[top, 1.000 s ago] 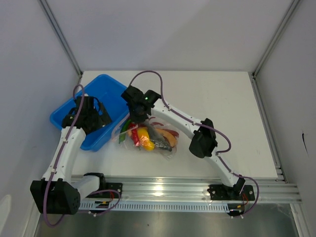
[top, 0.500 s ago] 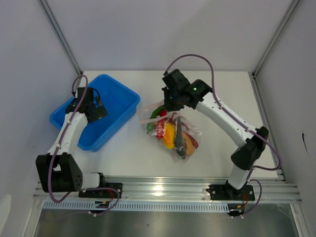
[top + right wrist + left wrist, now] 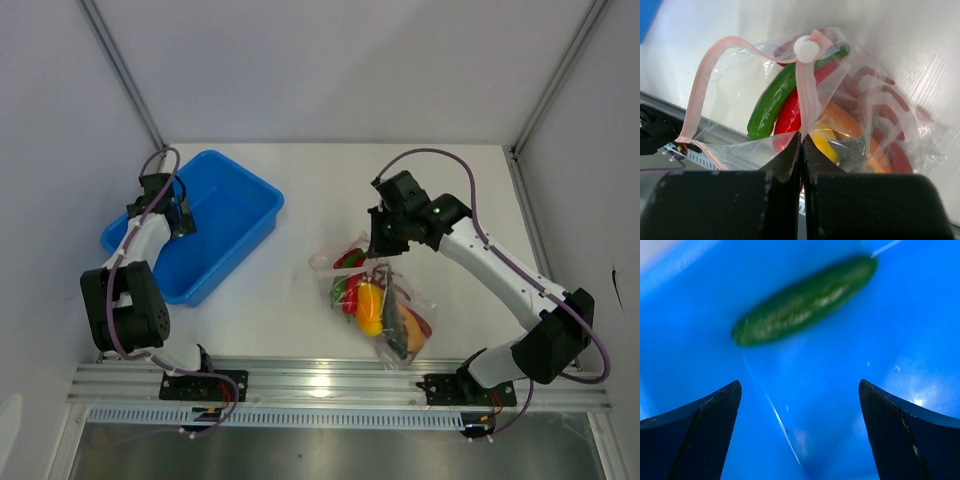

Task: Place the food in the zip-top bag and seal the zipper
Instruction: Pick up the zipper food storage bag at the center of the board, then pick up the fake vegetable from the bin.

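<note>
Zip-top bag point(image 3: 385, 305) dragged rightward over white table point(image 3: 480, 185), right tool point(image 3: 801, 142) seemingly pinching it; left tool point(image 3: 799, 384) spread wide.

The overhead view is brightly lit; soft shadows are cast on the white table point(image 3: 450, 180) and glare is seen on the metal rail point(image 3: 320, 380). The green vegetable point(image 3: 805, 300) is smeared by motion blur, and highlights are caught on the blue bin point(image 3: 915, 400). The right tool's fingers point(image 3: 740, 205) are rendered out of focus, the zip-top bag point(image 3: 740, 85) sharp.
</note>
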`<state>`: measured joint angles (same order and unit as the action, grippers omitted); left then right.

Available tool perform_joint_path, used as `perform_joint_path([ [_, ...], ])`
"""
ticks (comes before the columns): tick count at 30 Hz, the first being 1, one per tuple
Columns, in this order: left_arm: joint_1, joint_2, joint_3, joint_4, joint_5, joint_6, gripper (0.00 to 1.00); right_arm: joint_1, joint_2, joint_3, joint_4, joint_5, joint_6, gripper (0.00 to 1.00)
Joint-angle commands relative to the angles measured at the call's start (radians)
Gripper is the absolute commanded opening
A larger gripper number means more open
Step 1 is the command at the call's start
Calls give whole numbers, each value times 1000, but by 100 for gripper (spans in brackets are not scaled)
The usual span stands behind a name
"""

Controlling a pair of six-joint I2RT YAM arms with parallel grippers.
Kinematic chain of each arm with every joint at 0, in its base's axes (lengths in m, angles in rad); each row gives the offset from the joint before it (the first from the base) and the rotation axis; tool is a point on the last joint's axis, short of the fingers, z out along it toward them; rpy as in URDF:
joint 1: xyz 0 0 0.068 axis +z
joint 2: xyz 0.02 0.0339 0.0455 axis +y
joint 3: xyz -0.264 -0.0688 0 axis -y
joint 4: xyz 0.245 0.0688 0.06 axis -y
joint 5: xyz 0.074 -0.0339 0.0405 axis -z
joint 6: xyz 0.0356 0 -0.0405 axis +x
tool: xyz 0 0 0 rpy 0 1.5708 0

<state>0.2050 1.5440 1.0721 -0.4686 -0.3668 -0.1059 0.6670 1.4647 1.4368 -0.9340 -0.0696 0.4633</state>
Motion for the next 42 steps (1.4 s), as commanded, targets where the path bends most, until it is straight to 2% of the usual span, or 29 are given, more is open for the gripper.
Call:
perform_joint_path([
  [1,5,10,32,160,17,182,99,-46,-82,-50,74,-70,-32,0],
  [7,16,57,17,248,25,323,99,-156,-127,-113,93,-140,-63,0],
  [14,17,100,-31,392,75,439,99,-222,-139,-147,96,-200,-84,0],
  [18,19,142,3,389,94,492,100,-234,-141,-151,96,-220,-80,0],
  [37,19,263,-20,309,112,457,99,-241,-158,-150,112,-203,-14,0],
  [40,19,263,-44,311,115,454,94,-241,-156,-145,116,-197,-9,0],
  [42,19,266,-47,309,124,456,87,-241,-155,-144,118,-199,-6,0],
])
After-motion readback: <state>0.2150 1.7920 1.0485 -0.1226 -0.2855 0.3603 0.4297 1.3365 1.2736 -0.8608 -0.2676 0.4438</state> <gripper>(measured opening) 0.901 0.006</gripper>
